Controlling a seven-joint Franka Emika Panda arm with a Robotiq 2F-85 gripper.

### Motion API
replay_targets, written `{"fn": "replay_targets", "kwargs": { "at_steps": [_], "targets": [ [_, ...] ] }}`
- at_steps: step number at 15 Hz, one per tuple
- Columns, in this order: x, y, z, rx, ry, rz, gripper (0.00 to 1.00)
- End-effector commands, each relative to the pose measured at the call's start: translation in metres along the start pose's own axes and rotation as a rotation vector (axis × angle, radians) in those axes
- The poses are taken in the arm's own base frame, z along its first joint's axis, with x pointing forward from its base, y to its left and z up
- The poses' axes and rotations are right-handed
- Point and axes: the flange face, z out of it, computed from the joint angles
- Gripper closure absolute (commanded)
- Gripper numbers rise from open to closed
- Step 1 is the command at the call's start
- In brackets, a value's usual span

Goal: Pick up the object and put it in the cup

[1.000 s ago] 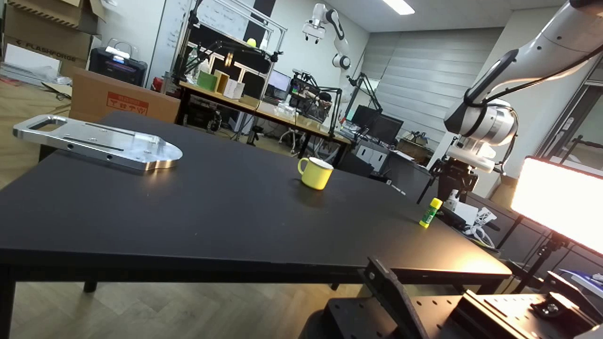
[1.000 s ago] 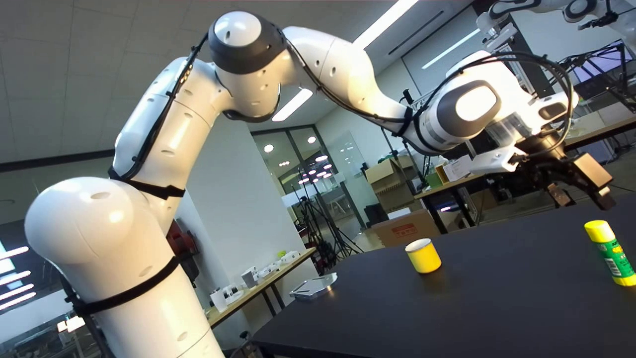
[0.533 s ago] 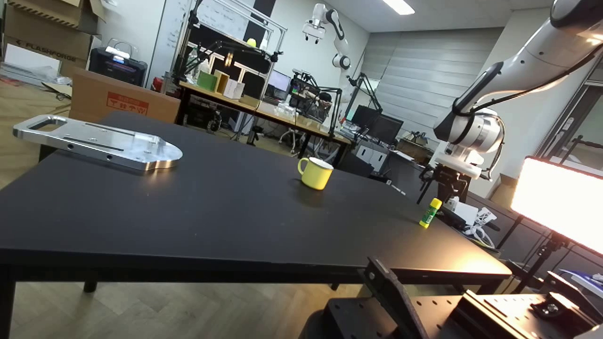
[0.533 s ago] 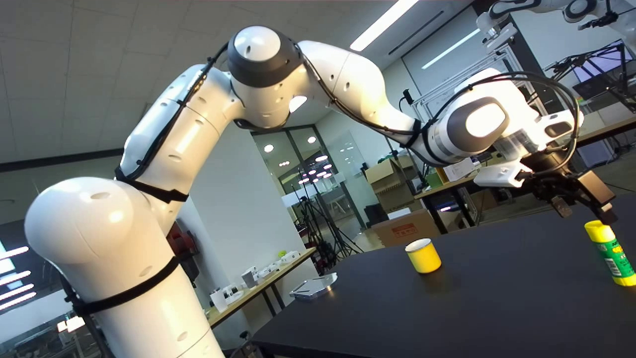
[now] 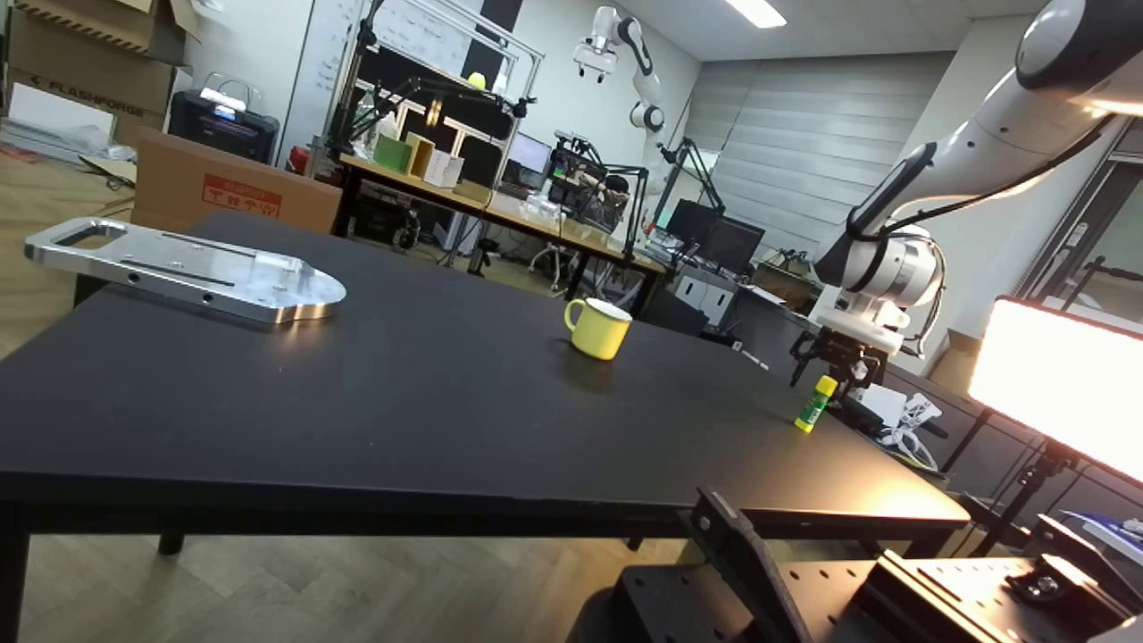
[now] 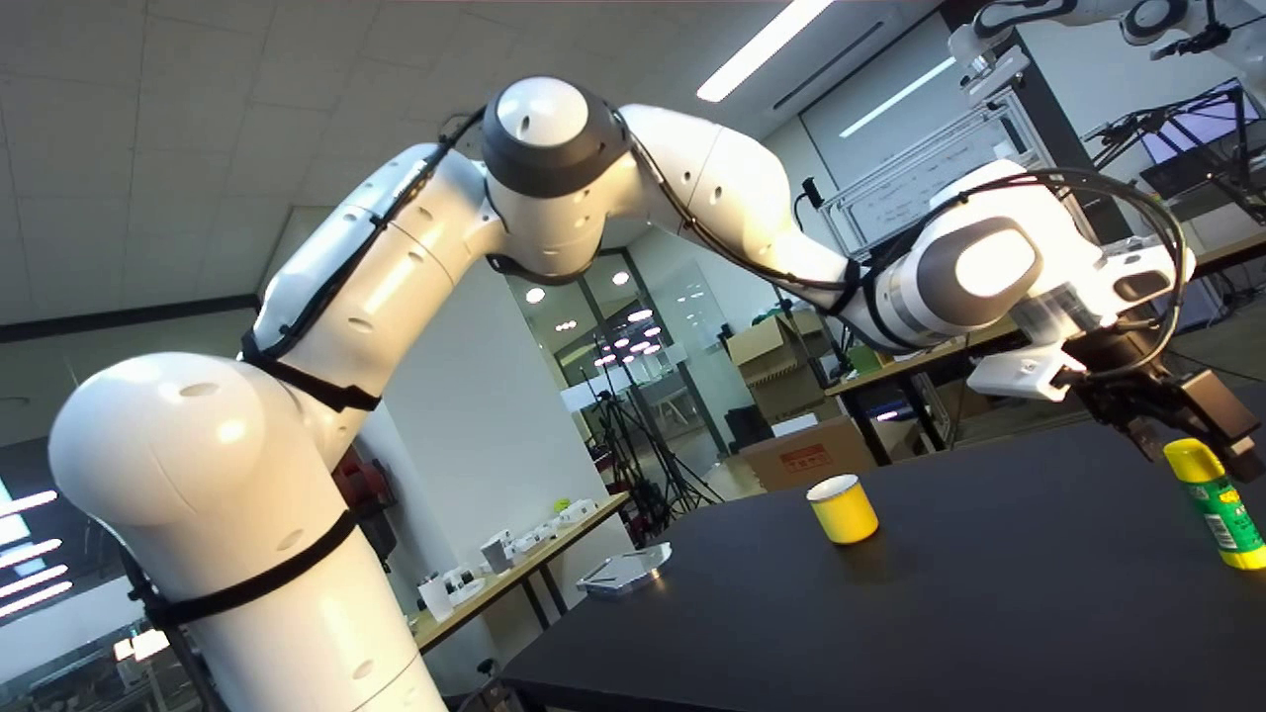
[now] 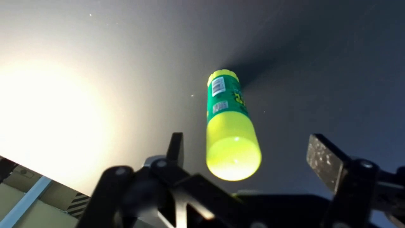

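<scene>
The object is a glue stick with a green label and yellow cap, upright on the black table in both exterior views [image 5: 814, 406] [image 6: 1219, 509] and in the wrist view [image 7: 229, 110]. The cup is a yellow mug with a white rim, upright on the table in both exterior views [image 5: 599, 332] [image 6: 844, 512]; it is out of the wrist view. My gripper [image 7: 250, 152] is open and empty. In the wrist view the cap shows between the two fingers, nearer the left one, touching neither. In an exterior view the gripper [image 6: 1197, 460] is at cap height, partly behind the cap.
A flat silvery metal plate [image 5: 192, 268] lies at the far end of the black table [image 5: 429, 393]. A bright light panel [image 5: 1058, 384] stands beyond the table edge near the glue stick. A black metal bracket [image 5: 750, 572] is in the foreground.
The arm has come down and moved toward the glue stick, bringing the open gripper to its cap. The glue stick and the mug have not moved.
</scene>
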Motion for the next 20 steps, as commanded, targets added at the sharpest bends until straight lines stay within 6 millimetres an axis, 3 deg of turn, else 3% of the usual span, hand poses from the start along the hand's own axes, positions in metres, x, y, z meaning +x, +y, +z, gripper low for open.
{"fn": "replay_targets", "kwargs": {
  "at_steps": [1, 6, 10, 12, 16, 20],
  "targets": [
    [0.008, 0.003, 0.011, -0.05, -0.029, 0.062, 0.26],
    [0.012, 0.004, 0.008, -0.052, -0.066, 0.091, 0.61],
    [0.008, -0.011, -0.016, -0.029, -0.098, 0.083, 0.89],
    [0.004, -0.026, -0.038, -0.008, -0.098, 0.061, 0.91],
    [-0.015, -0.082, -0.109, 0.071, -0.048, -0.033, 0.91],
    [-0.063, -0.142, -0.173, 0.147, 0.012, -0.196, 0.91]
  ]
}}
